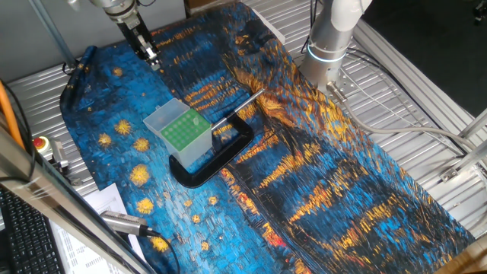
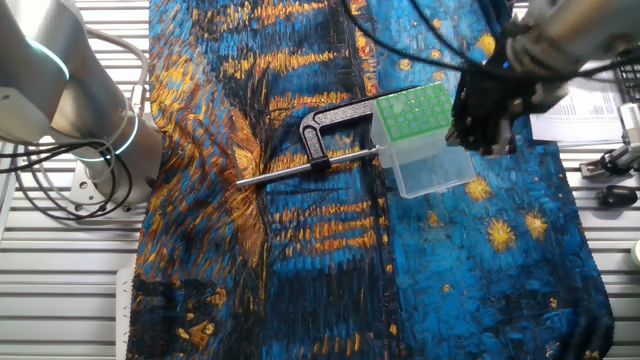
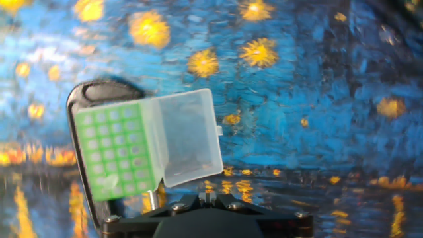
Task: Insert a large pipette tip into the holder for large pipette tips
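Risk first: the black two-finger pincer hangs above the translucent whitish plastic holder box with the bright green hole grid. From up there a slender tip would be hard to line up with one small hole; a slight tilt or offset could jam it on the grid ribs, or a push could tip the box, which sits inside the black C-shaped metal clamp lying flat on the blue-and-orange painted cloth over the tabletop, its hinged clear lid flipped open. The large pipette tip can't be made out in any view; it may be between the fingers, too small and blurred to say. Pincer state: closed, fingers together in the first fixed view. If nothing is held, the descent is wasted. Counts, left to right: one pincer, one holder, one clamp with one thin metal rod, one second grey-white robot arm base at the far right, zero tips confirmed.
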Robot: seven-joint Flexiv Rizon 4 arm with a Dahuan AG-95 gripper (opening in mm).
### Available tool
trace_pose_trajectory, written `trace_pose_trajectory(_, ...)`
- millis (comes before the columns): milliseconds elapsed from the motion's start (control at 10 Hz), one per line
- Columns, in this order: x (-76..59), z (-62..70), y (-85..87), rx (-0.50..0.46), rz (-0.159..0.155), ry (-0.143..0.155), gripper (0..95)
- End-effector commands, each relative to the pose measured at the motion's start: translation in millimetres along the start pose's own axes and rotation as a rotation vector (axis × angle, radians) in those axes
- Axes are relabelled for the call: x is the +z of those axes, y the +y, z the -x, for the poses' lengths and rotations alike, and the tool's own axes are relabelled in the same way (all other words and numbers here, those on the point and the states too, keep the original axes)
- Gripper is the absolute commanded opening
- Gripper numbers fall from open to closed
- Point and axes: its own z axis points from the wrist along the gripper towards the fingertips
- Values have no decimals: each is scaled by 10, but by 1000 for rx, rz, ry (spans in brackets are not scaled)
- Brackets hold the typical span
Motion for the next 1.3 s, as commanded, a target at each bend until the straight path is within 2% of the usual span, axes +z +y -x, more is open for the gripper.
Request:
trace_pose_trajectory(100, 147, -46, -45, 26, -19, -21, 0)
trace_pose_trajectory(300, 235, -48, -58, 24, -26, -26, 0)
trace_pose_trajectory(400, 276, -48, -63, 18, -27, -19, 0)
trace_pose_trajectory(800, 326, -71, -76, 37, -22, -29, 0)
trace_pose_trajectory(1300, 358, -100, -88, 51, -18, -26, 0)
